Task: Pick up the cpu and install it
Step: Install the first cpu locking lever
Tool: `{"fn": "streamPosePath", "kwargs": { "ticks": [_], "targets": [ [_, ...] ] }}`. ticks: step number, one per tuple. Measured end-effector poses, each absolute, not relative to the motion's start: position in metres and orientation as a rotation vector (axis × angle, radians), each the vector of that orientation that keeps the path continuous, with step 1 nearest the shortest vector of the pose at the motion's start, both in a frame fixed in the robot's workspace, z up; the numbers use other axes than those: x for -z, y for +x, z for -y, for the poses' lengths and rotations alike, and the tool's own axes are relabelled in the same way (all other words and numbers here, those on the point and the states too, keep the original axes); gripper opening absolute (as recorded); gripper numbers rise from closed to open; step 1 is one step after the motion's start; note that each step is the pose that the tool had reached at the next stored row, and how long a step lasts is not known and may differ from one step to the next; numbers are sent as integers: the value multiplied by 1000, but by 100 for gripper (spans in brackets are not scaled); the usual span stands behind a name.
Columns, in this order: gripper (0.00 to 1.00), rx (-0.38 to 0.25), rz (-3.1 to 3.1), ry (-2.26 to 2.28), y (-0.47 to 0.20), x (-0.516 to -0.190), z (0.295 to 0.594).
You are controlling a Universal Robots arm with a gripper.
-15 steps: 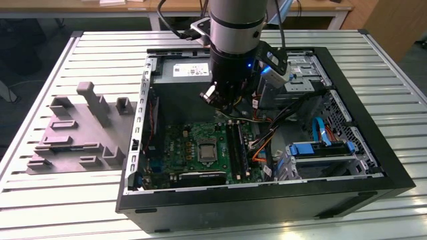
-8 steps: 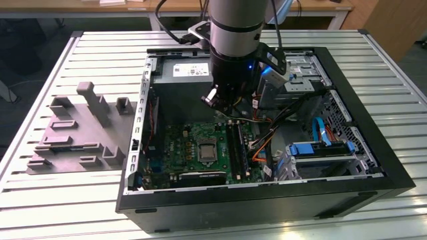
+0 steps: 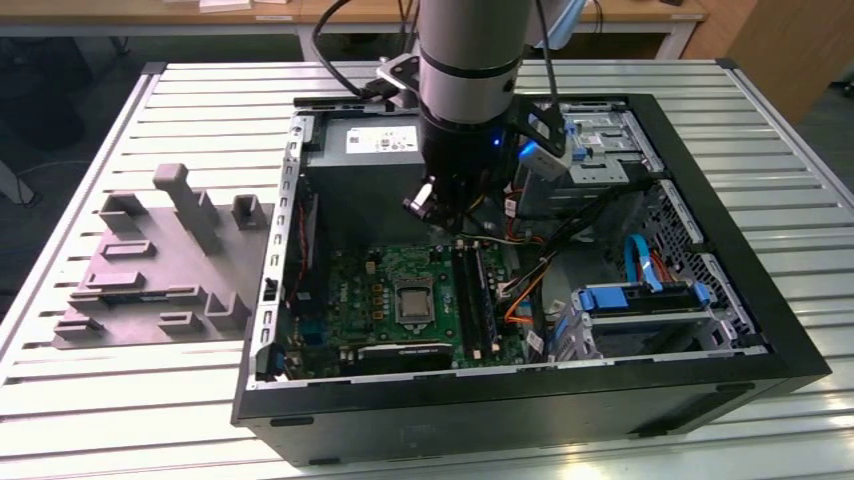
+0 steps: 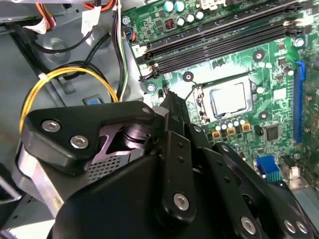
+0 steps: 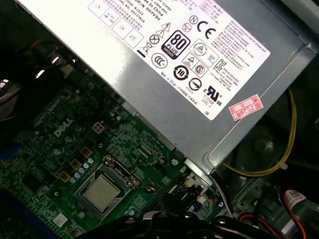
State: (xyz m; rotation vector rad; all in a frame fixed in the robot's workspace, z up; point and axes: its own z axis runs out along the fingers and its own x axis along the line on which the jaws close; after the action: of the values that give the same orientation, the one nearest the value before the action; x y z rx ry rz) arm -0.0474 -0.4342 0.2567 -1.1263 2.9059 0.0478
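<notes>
Cpu (image 4: 229, 98) seated in mobo socket (image 5: 105, 191); gripper (image 3: 447, 205) above, fingers shut, empty.

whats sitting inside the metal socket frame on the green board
The cpu, silver top up, lies flat inside the socket on the green board. Whatever lies beneath it is covered.

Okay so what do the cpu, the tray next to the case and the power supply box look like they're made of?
The cpu has a pale silver top with a soft sheen, so probably brushed metal. The tray is uniformly matte grey with moulded posts, likely plastic. The power supply box has flat grey panels with folded edges, which suggests sheet metal, matte finished.
</notes>
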Motion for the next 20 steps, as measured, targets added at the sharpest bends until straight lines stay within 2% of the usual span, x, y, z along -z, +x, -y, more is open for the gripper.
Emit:
{"fn": "streamPosePath", "kwargs": {
  "ticks": [20],
  "targets": [
    [11, -49, -2865, -1223, -49, -239, 433]
  ]
}}
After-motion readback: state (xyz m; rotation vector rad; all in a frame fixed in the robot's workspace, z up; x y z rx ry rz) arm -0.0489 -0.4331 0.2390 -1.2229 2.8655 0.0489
